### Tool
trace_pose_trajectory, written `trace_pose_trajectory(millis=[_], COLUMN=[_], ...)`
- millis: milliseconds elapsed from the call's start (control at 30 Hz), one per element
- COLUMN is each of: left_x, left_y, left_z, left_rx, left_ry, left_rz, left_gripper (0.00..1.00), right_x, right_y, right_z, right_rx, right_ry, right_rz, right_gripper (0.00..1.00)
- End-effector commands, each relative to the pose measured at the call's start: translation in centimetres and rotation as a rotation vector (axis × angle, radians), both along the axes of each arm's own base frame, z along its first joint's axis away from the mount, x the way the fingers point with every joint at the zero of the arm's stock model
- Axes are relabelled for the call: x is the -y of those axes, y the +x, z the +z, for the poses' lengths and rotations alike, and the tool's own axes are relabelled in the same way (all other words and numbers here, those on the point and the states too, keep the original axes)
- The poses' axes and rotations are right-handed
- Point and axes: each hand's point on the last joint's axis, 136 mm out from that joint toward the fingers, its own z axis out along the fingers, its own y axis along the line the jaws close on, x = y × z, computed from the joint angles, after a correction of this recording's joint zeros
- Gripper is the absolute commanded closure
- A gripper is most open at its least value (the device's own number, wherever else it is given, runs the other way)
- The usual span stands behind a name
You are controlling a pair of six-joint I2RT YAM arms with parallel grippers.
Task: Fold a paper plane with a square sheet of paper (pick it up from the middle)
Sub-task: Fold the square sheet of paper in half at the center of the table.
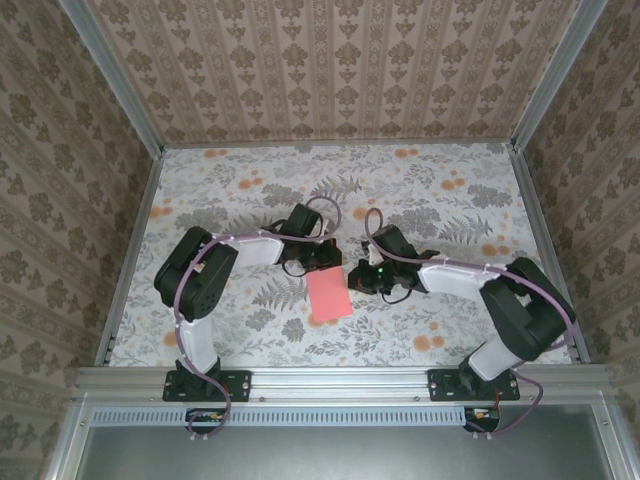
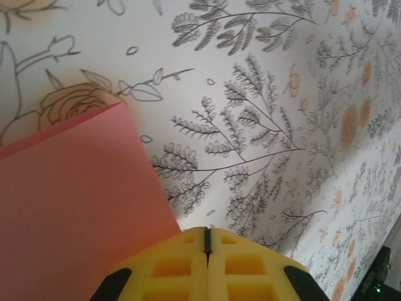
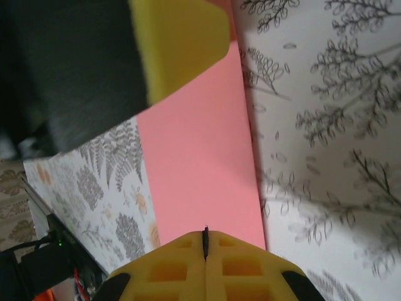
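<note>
- Closest in, the square sheet of paper point(image 1: 328, 296) sits skewed on the table point(image 1: 250, 190) between the two arms. It looks narrower than square from above, so it may be doubled over, though that's hard to call.
- Right gripper point(image 3: 205, 241): jaws pressed together with the sheet running under its tips. I can't tell if any paper is pinched, and if not, a pull would just slip off.
- Left gripper point(image 2: 207, 241): also closed tight, with the sheet's corner just beside it. A drag from here could crumple the thin paper.
- Further out, the wrists crowd close, so a bump looks possible.
</note>
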Motion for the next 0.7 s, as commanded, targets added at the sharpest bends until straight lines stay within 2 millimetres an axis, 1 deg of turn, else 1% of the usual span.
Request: trace_pose_trajectory(millis=[0, 100, 267, 433, 667], left_x=[0.3, 0.6, 1.2, 0.7, -0.1], left_y=[-0.3, -0.7, -1.1, -0.9, -0.5], left_z=[1.6, 1.1, -0.1, -1.5, -3.1], left_rx=[0.042, 0.036, 0.027, 0.031, 0.024], left_ry=[-0.005, -0.003, 0.03, 0.085, 0.115], left_rz=[-0.048, -0.074, -0.127, -0.146, -0.15], left_gripper=[0.96, 0.98, 1.0, 1.0, 1.0], right_x=[-1.0, -1.1, -0.8, 0.0, 1.7], right_y=[1.1, 1.6, 1.3, 0.7, -0.6], right_z=[-0.5, -1.2, -2.9, -4.0, -5.7], right_rx=[-0.007, -0.016, -0.055, -0.086, -0.167], right_ry=[0.025, 0.011, -0.02, -0.063, -0.155], right_rz=[-0.01, -0.01, -0.013, -0.015, -0.029], right_gripper=[1.0, 1.0, 1.0, 1.0, 1.0])
